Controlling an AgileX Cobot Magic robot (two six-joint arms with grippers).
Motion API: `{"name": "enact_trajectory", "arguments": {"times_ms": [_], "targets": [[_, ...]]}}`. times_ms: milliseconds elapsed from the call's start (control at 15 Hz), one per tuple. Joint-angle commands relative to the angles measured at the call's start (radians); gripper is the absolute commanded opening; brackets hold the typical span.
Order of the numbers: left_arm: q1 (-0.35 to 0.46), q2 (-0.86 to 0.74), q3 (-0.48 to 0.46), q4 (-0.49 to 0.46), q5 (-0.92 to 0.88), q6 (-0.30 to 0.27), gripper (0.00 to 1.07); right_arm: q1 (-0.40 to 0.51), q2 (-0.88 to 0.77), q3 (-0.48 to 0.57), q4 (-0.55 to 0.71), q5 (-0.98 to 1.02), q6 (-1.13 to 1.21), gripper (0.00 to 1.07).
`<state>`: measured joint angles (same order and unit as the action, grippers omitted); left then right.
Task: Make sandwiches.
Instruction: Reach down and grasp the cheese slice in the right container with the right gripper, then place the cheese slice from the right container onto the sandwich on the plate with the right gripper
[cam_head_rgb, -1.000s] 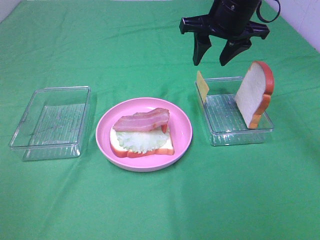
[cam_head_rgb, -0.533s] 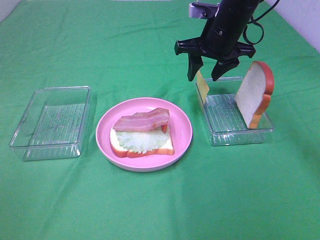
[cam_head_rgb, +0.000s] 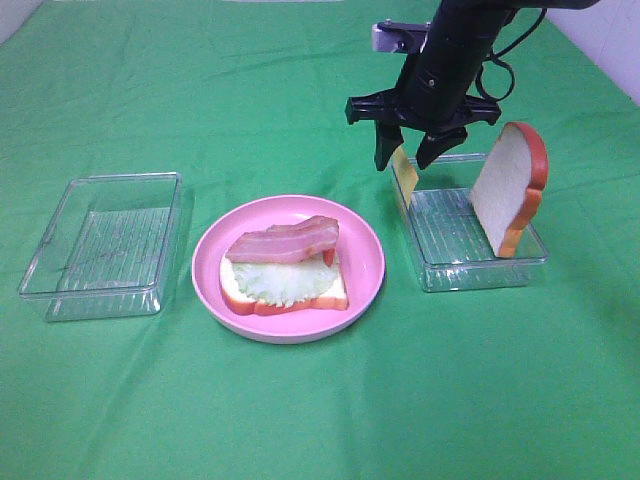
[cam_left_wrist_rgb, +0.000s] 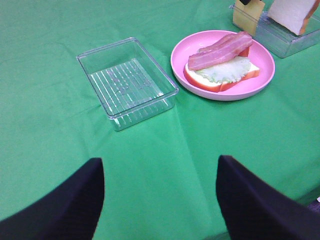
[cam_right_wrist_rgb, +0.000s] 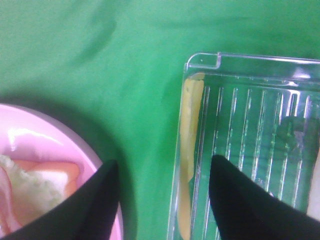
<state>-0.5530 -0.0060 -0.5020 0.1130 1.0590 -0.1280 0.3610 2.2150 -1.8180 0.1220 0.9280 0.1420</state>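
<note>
- The right gripper (cam_head_rgb: 404, 163) is being held open over the right-hand tray (cam_head_rgb: 485, 277), at the end nearest the pink plate (cam_head_rgb: 368, 250).
- One finger is being hung on each side of the yellow cheese square (cam_right_wrist_rgb: 191, 130). In the right wrist view a gap is showing on both sides, so nothing is being gripped.
- The cheese square is being propped on edge against that tray's end wall, inside the tray.
- At the tray's opposite end a spare bread slice (cam_head_rgb: 505, 195) is being leaned up on its edge, white face turned toward the cheese, well apart from it.
- The half-done sandwich (cam_head_rgb: 285, 272) is being carried in the middle of the plate. A bottom bread slice (cam_head_rgb: 290, 302) is being covered by pale green lettuce (cam_head_rgb: 280, 283), and that's being topped by a pink-red meat strip (cam_head_rgb: 285, 241).
- The left gripper (cam_left_wrist_rgb: 160, 160) is being held wide open above the green cloth (cam_head_rgb: 320, 420) with nothing between its fingers, well away from everything.
- The left-hand tray (cam_head_rgb: 100, 245) is being shown flat on the cloth, just beside the plate, on the far side from the cheese.
</note>
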Motion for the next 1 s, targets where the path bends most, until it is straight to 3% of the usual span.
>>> {"name": "enact_trajectory", "arguments": {"times_ms": [67,200,333,467,1000], "targets": [[-0.003,-0.008,0.001,-0.004,-0.008,0.003,0.62,-0.002,0.01,-0.004,-0.01,-0.008,-0.017,0.49],[-0.003,-0.008,0.001,-0.004,-0.008,0.003,0.62,-0.002,0.02,-0.004,-0.01,-0.005,-0.018,0.39],[-0.003,-0.008,0.001,-0.004,-0.008,0.003,0.62,-0.002,0.02,-0.004,-0.011,-0.006,-0.018,0.16],[-0.003,-0.008,0.001,-0.004,-0.008,0.003,0.62,-0.001,0.02,-0.004,-0.019,-0.003,-0.017,0.0],[-0.003,-0.008,0.001,-0.004,-0.008,0.003,0.62,-0.001,-0.063,-0.004,-0.028,0.021,-0.019,0.0]]}}
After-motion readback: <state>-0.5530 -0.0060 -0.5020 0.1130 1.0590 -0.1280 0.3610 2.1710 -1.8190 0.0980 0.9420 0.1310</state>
